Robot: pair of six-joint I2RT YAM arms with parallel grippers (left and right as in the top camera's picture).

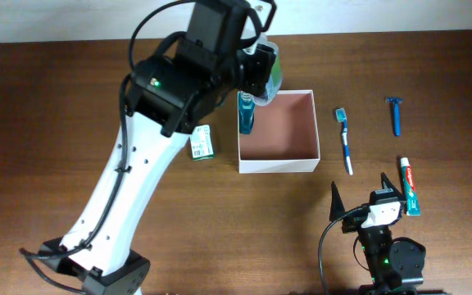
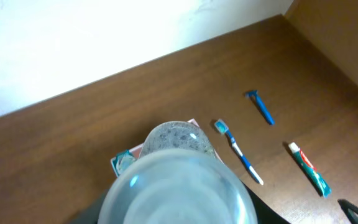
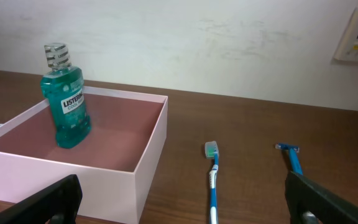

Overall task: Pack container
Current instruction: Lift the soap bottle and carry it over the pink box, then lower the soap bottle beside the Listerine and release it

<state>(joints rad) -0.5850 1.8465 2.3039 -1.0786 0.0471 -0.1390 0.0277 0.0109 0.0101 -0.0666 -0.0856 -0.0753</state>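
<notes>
The container (image 1: 279, 163), a square white-walled box with a pinkish inside, sits mid-table and shows in the right wrist view (image 3: 98, 180). A teal mouthwash bottle (image 1: 245, 115) (image 3: 67, 106) stands upright in its far left corner. My left gripper (image 1: 262, 70) hovers above the box's far left corner, shut on a clear rounded bottle (image 2: 179, 186) that fills the lower part of the left wrist view and hides the fingertips. My right gripper (image 1: 359, 192) (image 3: 185, 208) rests low near the front edge, open and empty, facing the box and the toothbrush.
Right of the box lie a blue toothbrush (image 1: 344, 141) (image 3: 212, 174), a blue razor (image 1: 395, 115) (image 3: 291, 155) and a toothpaste tube (image 1: 410, 187) (image 2: 309, 169). A small green-and-white carton (image 1: 202, 142) lies left of the box. My left arm (image 1: 129, 180) crosses the table's left half.
</notes>
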